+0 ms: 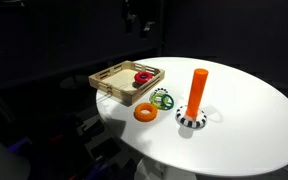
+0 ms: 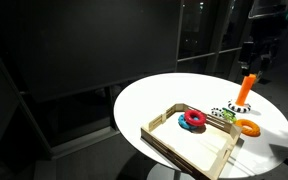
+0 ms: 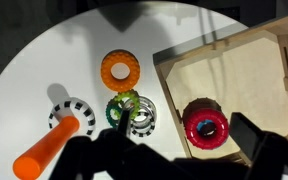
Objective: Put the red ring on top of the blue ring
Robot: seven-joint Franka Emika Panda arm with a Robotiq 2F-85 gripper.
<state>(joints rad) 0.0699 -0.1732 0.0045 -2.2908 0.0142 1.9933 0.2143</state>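
Note:
The red ring (image 3: 206, 125) lies in the wooden tray (image 3: 254, 70). It also shows in both exterior views (image 1: 142, 77) (image 2: 195, 120). The blue ring (image 3: 206, 128) lies under it and shows only as a bit of light blue through the red ring's hole, and at its edge in an exterior view (image 2: 183, 118). My gripper (image 3: 184, 130) is open and empty, high above the table, with its fingers either side of the red ring in the wrist view. It appears dark at the top of both exterior views (image 1: 139, 18) (image 2: 256, 50).
On the white round table (image 1: 244, 130), beside the tray, lie an orange ring (image 3: 120, 68), a green ring (image 3: 120, 108) and a black-and-white striped ring (image 3: 144, 118). An orange peg (image 1: 198, 88) stands on a striped base (image 1: 191, 121). The surroundings are dark.

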